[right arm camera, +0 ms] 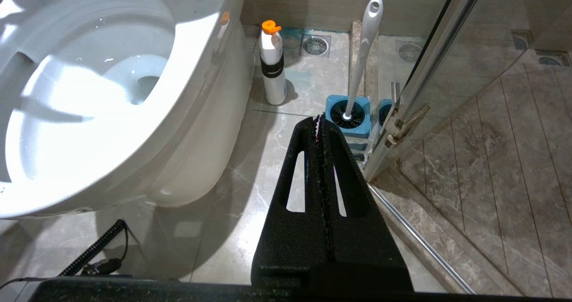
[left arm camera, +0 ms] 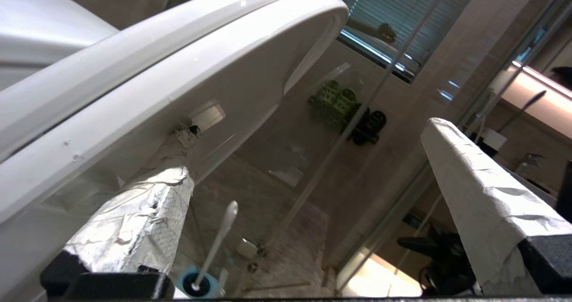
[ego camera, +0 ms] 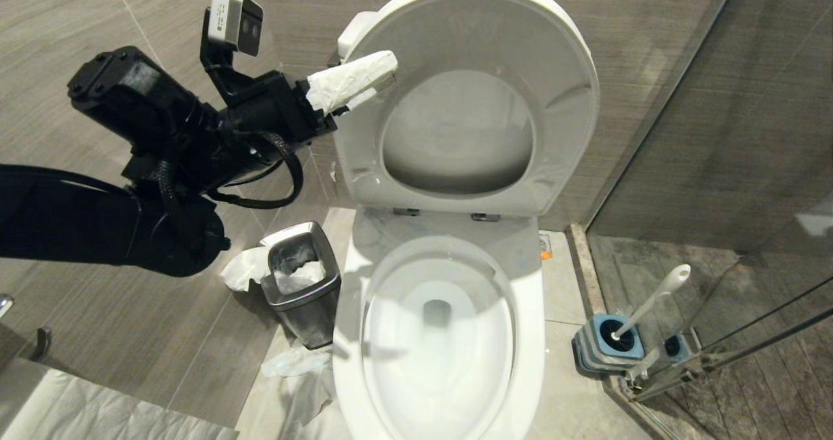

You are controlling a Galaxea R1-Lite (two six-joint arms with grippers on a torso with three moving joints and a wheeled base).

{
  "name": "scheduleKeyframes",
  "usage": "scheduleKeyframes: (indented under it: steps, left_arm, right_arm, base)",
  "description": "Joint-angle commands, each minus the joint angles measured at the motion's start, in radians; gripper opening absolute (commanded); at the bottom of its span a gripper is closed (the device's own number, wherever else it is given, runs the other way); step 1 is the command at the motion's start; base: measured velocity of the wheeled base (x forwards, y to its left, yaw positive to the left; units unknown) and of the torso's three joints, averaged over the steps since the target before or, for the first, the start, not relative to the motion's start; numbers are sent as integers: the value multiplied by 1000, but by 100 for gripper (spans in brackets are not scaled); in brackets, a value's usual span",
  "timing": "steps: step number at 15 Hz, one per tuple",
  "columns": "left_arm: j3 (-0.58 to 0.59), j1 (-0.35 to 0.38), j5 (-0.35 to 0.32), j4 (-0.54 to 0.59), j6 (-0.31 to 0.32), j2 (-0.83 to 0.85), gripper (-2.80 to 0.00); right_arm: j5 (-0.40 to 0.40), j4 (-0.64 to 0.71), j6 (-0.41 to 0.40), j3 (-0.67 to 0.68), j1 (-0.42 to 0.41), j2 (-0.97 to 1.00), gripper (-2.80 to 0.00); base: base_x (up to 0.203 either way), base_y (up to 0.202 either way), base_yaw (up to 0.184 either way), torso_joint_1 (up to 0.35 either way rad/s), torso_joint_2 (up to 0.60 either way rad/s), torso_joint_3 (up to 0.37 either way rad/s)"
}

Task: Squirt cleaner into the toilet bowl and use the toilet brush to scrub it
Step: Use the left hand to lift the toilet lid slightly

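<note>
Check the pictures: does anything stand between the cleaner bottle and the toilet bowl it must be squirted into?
Nothing visible does. The seat and lid are raised, leaving the toilet bowl open. The cleaner stands upright on the floor beside the bowl's outer wall, with nothing on or against it.

The toilet bowl point(ego camera: 449, 336) runs off the bottom edge of the head view. The toilet brush point(ego camera: 651, 300) hides its bristle head inside the blue holder point(ego camera: 608, 345) at lower right. The cleaner point(right arm camera: 273, 69) label is too small to read.
</note>
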Motion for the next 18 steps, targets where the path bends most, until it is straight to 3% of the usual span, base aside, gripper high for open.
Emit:
scheduleKeyframes:
  steps: [1,8,15,18]
  left_arm:
    - [-67,1,17,-4,-2,49,0]
    - [-221,9,50,88,79,157,0]
    - [-396,8,161,195,109,234,0]
    - [-441,9,199,228,166,262,0]
  right_arm:
    - [0,0,0,0,0,0,-280]
    - [0,0,2,0,0,0,-280]
    - [0,0,0,0,0,0,-280]
    - [0,0,2,0,0,0,-280]
  base:
    - [0,0,0,0,0,0]
    - [0,0,0,0,0,0]
    - [0,0,0,0,0,0]
    - [0,0,0,0,0,0]
